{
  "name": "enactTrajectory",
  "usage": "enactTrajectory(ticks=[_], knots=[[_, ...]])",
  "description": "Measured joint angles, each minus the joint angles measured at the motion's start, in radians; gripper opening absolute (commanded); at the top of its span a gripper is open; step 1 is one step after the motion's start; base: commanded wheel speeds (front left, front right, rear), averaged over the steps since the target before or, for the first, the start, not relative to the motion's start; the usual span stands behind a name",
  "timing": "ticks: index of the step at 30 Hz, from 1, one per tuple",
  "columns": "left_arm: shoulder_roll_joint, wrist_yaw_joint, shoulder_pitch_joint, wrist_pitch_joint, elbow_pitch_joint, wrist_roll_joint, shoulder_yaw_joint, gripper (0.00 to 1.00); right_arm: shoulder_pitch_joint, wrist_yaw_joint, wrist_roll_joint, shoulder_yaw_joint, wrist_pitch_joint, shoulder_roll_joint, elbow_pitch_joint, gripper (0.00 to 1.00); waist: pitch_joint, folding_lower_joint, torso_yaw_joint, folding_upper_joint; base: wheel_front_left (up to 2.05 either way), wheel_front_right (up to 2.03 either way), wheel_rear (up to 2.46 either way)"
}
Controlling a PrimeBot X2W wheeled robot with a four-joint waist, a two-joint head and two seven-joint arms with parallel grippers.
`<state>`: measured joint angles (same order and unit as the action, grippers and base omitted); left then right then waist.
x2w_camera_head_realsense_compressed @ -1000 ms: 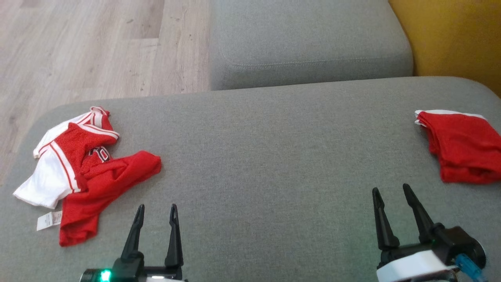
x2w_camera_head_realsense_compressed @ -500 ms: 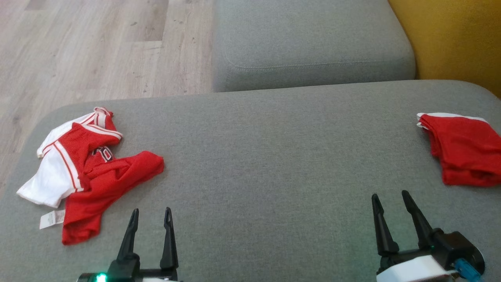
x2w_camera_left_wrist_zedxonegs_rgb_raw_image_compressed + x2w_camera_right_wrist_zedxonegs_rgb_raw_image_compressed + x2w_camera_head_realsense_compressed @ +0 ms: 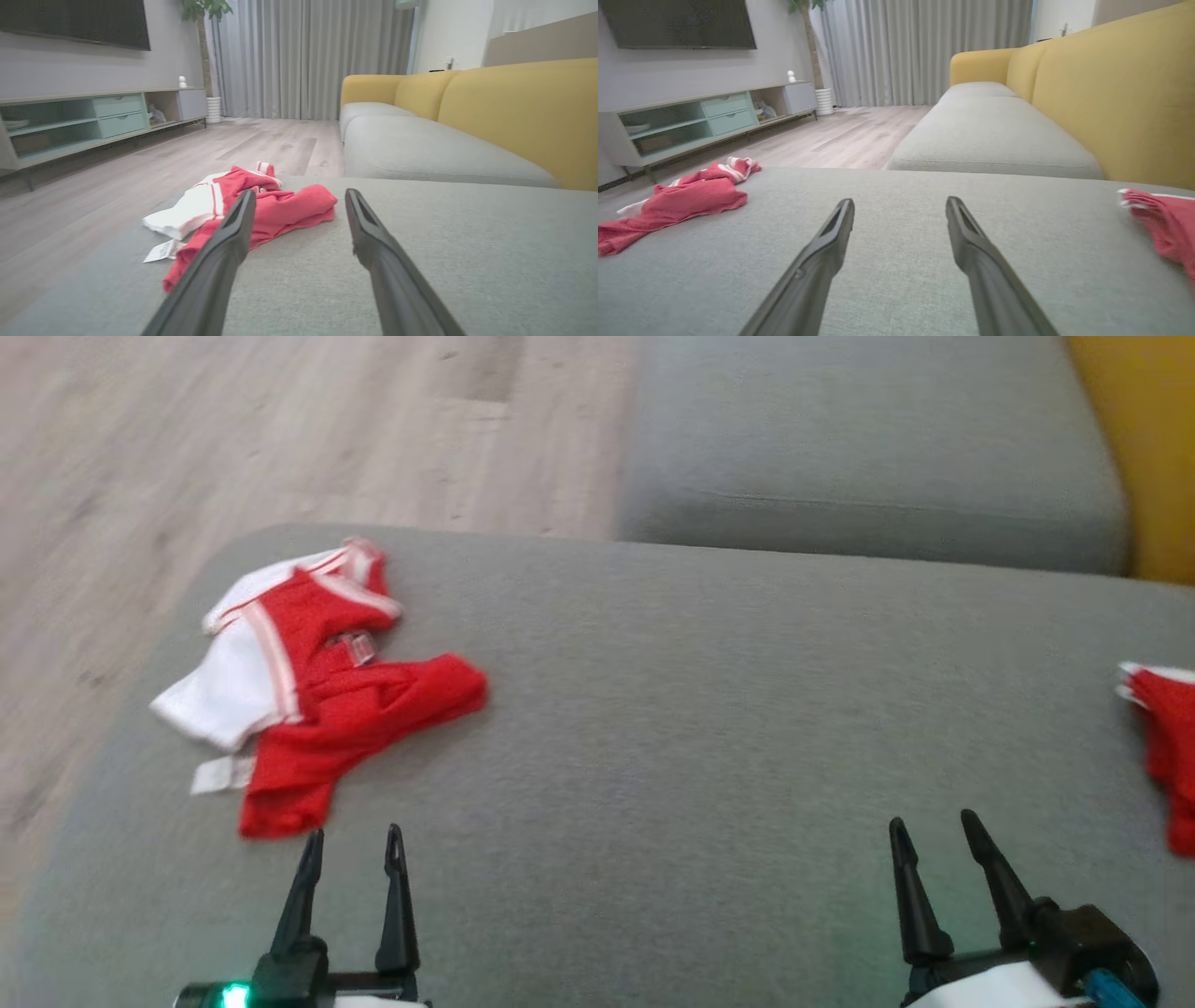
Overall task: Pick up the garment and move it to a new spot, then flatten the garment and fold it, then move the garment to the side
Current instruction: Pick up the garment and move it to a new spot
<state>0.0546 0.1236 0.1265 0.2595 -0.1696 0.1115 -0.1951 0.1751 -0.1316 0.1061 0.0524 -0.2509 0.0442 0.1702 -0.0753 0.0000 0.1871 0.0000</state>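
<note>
- While the garment (image 3: 317,691) is lying crumpled at the left-centre of the head view, on the grey seat (image 3: 700,756) near its left edge, nothing is being held, so the pick-up step is, by my judgement, only starting. The left gripper (image 3: 355,833) is hovering at the lower left with its fingers apart, tips just short of the red hem and not touching it. The right gripper (image 3: 933,819) is hovering at the lower right, fingers likewise apart, well away from the garment. Another red cloth (image 3: 1167,747) is lying at the right edge.
- Looking along the left wrist view, the garment (image 3: 289,207) is showing mid-frame beyond the spread fingers, its white part and label (image 3: 161,251) trailing to the lower left.
- Turning to the right wrist view, the garment (image 3: 682,200) is sitting at the far left, the red cloth (image 3: 1162,228) at the far right, and bare seat is lying ahead of the parted fingers.
- Judging the next move: the left arm is needing to reach forward and down, then pinch a raised red fold. The fabric is looking thin and limp, so the fingers are needing to catch cloth alone, not the upholstery.
</note>
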Motion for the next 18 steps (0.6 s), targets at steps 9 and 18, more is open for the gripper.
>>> enactTrajectory(ticks=[9,18], knots=[[0.0,-0.001,0.006,0.0,0.012,-0.008,0.038,1.0,-0.005,0.0,0.009,0.045,0.0,-0.001,0.007,1.0,0.011,0.0,0.177,0.0,0.0,0.0,0.0],[0.0,0.0,0.01,0.0,0.045,-0.021,0.086,1.0,-0.01,0.0,0.005,0.05,0.0,-0.001,0.01,1.0,0.028,0.0,0.284,0.0,0.0,0.0,0.0]])
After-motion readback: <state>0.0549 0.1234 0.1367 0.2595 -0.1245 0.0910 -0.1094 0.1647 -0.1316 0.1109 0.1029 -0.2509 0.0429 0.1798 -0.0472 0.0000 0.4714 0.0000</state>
